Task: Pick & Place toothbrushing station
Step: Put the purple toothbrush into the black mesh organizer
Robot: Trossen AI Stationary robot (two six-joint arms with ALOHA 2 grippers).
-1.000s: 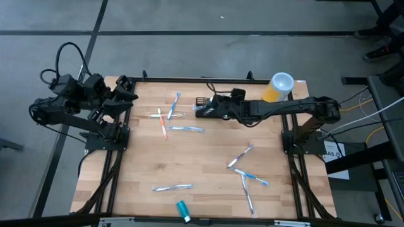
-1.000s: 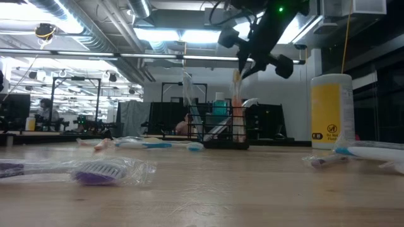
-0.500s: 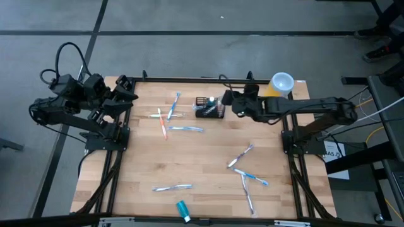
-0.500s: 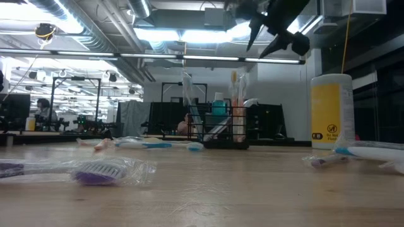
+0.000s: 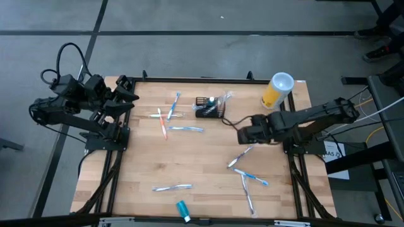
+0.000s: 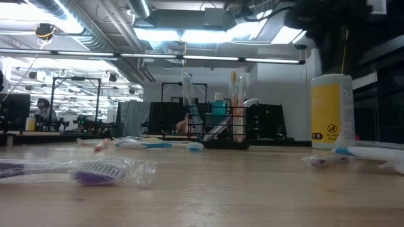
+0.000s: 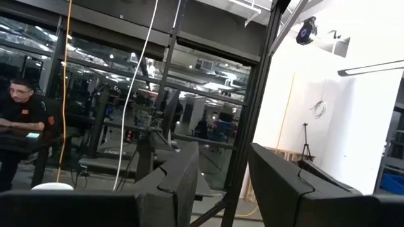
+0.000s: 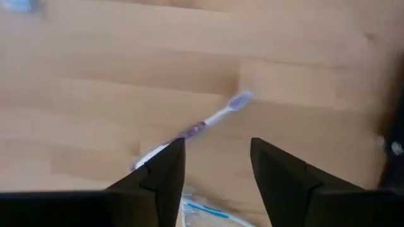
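The toothbrushing station (image 5: 209,108), a small black wire-mesh caddy, stands on its base near the table's far edge. In the low view the station (image 6: 221,129) holds several upright toothbrushes. My right gripper (image 5: 242,134) hangs open above the table, right of and nearer than the station. Below its fingers (image 8: 218,148) a purple toothbrush (image 8: 208,123) lies flat on the wood. My left gripper (image 5: 131,94) waits open at the table's far left corner, and its wrist view (image 7: 224,161) looks into the room.
Loose toothbrushes lie left of the station (image 5: 172,106), at the right middle (image 5: 241,154) and near the front edge (image 5: 172,187). A yellow canister with a white lid (image 5: 276,88) stands at the far right. A small teal item (image 5: 182,208) lies at the front edge.
My right gripper has opened and let go of an orange toothbrush, which now stands in the station. It has then drawn away toward the table's right and near side, and now hangs over the toothbrush at the right middle.
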